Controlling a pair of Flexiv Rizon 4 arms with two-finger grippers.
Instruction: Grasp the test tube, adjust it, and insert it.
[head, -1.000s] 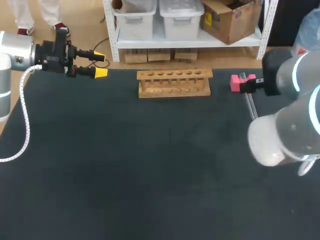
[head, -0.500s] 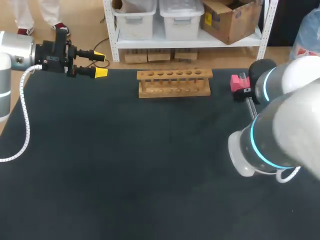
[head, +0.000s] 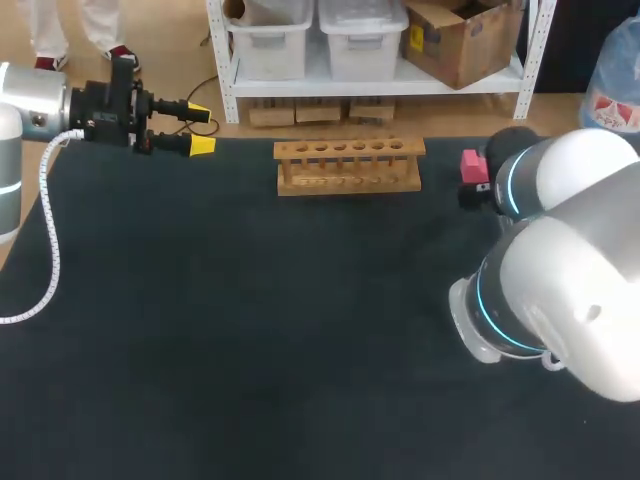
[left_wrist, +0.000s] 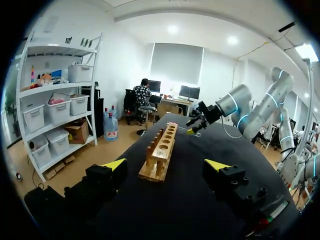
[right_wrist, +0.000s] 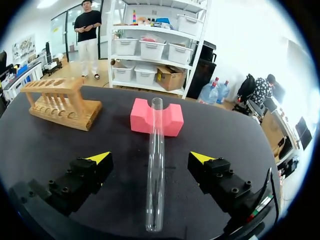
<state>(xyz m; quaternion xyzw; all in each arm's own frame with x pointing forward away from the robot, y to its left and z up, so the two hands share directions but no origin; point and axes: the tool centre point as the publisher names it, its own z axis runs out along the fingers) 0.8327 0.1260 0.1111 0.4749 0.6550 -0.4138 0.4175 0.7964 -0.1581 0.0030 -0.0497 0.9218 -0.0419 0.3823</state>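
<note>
Since a second ago my right arm (head: 560, 300) has lowered over the far right edge of the surface (head: 250, 320), leaving the right hand (right_wrist: 150, 158) spread open astride the test tube (right_wrist: 155, 150), which lies propped on the pink block (right_wrist: 140, 119); an off-centre squeeze could roll the smooth glass away.

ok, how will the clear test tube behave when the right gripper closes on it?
The clear round test tube looks smooth and thin-walled, so it is probably slippery, and fragile under a hard squeeze. Only one end rests on the pink foam block, so a nudge may pivot it.
</note>
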